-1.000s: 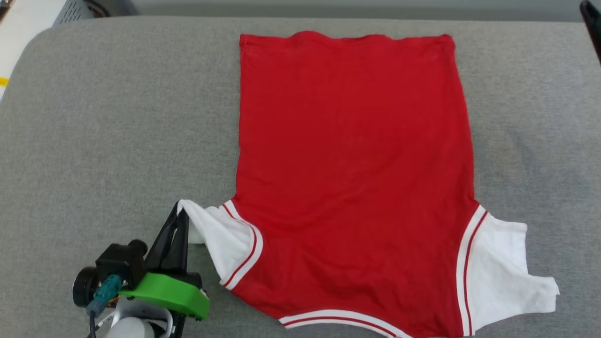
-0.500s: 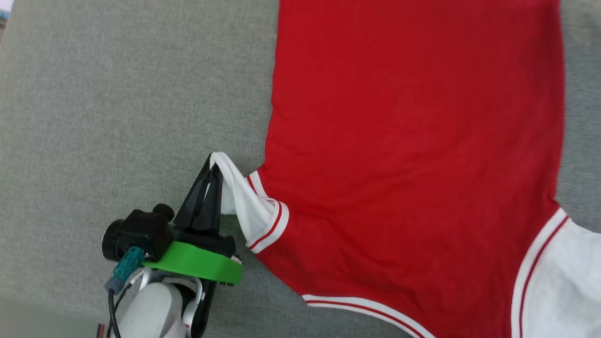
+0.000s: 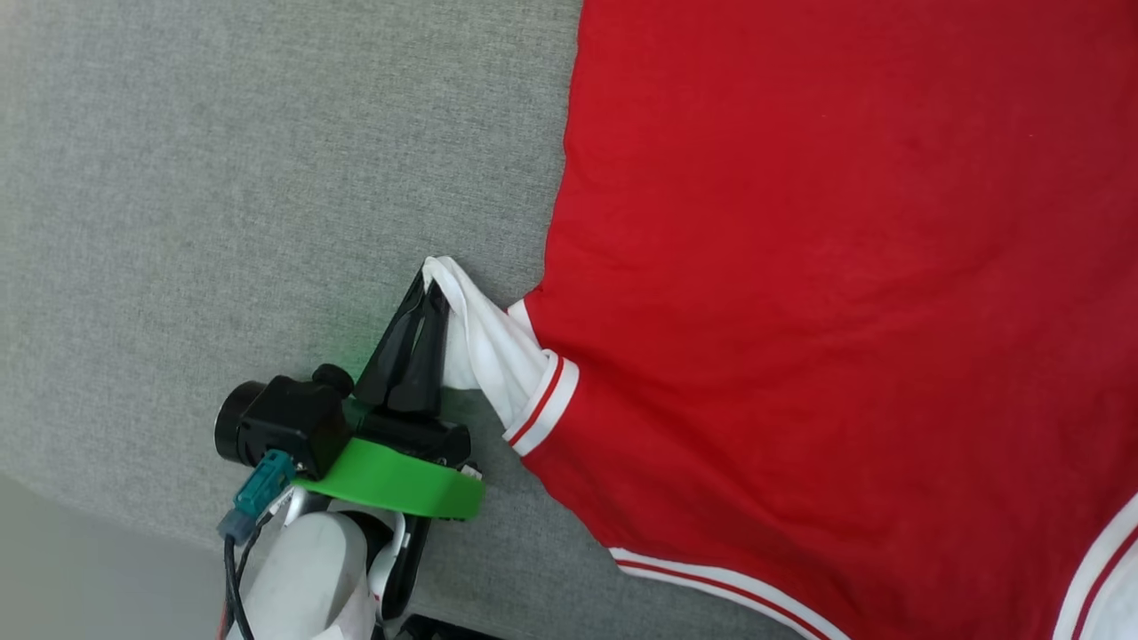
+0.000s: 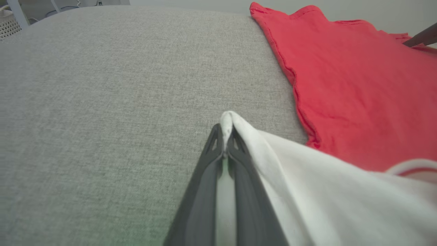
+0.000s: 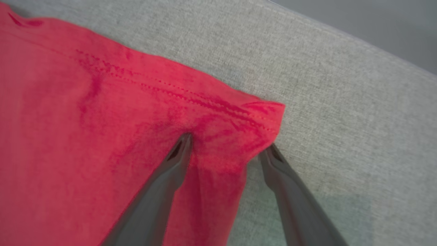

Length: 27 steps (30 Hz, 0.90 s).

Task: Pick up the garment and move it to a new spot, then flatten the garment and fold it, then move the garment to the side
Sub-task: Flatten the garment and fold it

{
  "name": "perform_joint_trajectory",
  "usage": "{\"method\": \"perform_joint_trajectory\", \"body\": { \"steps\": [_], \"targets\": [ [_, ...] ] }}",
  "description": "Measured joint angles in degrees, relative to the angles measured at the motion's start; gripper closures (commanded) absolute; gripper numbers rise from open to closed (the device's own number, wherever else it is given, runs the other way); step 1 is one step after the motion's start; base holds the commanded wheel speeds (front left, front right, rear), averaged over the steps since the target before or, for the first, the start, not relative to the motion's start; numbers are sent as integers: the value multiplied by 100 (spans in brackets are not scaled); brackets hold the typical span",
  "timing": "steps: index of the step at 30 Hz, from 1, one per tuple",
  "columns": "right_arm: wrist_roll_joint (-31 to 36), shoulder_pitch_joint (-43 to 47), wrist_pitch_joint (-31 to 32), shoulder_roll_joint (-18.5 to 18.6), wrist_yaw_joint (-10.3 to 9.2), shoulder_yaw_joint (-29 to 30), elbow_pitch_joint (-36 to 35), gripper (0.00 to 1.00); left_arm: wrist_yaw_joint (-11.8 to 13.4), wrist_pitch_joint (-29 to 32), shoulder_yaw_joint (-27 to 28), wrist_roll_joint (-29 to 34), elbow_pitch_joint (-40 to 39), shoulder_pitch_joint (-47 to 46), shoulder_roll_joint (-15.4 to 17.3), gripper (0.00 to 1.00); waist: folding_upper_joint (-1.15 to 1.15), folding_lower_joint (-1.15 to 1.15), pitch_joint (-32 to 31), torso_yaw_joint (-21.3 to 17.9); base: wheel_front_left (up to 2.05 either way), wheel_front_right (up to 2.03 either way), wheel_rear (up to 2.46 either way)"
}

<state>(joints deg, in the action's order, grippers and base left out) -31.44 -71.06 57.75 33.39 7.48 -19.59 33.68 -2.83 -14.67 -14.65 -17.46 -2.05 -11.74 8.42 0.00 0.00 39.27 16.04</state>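
From the head view, the garment (image 3: 800, 267) lies spread across a grey, coarse-woven tabletop (image 3: 222, 178), a broad smooth sheet of red knit with a few shallow creases. Its white short sleeve (image 3: 489, 356), edged with white-and-red striped trim (image 3: 542, 404), is drawn up into a narrow peak. The left jaws are closed on the sleeve's tip. Behind them sit a glossy green bracket (image 3: 400, 484) and a black camera block (image 3: 280, 427). In the left wrist view, the two dark tapered fingers (image 4: 201, 184) meet at their tips and pinch a fold of soft white sleeve (image 4: 324, 184), with the red body (image 4: 358, 85) flat beyond. In the right wrist view, the right jaws stand wide apart and grip nothing. They straddle a rumpled, stitched hem corner (image 5: 259, 112) of the garment, with one fingertip (image 5: 181, 147) on red cloth and the other at its edge.
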Motion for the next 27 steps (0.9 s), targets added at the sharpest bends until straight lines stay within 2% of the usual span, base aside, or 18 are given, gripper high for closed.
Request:
{"method": "perform_joint_trajectory", "body": {
  "steps": [2, 3, 4, 8, 13, 17, 21, 27],
  "targets": [
    [-16, -10, 63, 49, 1, -3, -27, 0, -47, 0, 57, 58, 9, -1, -18, 100, 0, 0, 29, 28, 0, 0, 0],
    [-24, -13, 75, 73, 2, 0, -42, 47, -57, 0, 91, 80, 18, -1, -30, 100, 0, 0, 30, 28, 0, 0, 0],
    [-23, -13, 73, 85, 2, 0, -53, 100, -75, 0, 122, 89, 24, -1, -40, 100, 0, 0, 26, 21, 0, 0, 0],
    [-19, 14, -60, 92, 1, -41, -42, 100, -112, 0, 229, 148, 90, 3, -84, 100, 0, 0, -56, -30, 0, 0, 0],
    [-49, 111, -568, 51, 1, -159, -75, 100, -155, 0, 350, 255, 168, 53, -126, 100, 0, 0, -265, -104, 0, 0, 0],
    [-272, 333, -939, 152, 1, -389, -227, 100, -155, 0, 476, 352, 218, 197, -127, 100, 0, 0, -519, -168, 0, 0, 0],
    [-572, 562, -1292, 475, 1, -724, -644, 100, -155, 1, 594, 399, 263, 415, -122, 100, 0, 1, -804, -254, 0, 0, 0],
    [-1132, 1388, -1834, 1215, 1, -1093, -1627, 100, -155, 0, 749, 422, 360, 769, -99, 100, 0, 0, -1298, -437, 0, 0, 0]
  ]
}}
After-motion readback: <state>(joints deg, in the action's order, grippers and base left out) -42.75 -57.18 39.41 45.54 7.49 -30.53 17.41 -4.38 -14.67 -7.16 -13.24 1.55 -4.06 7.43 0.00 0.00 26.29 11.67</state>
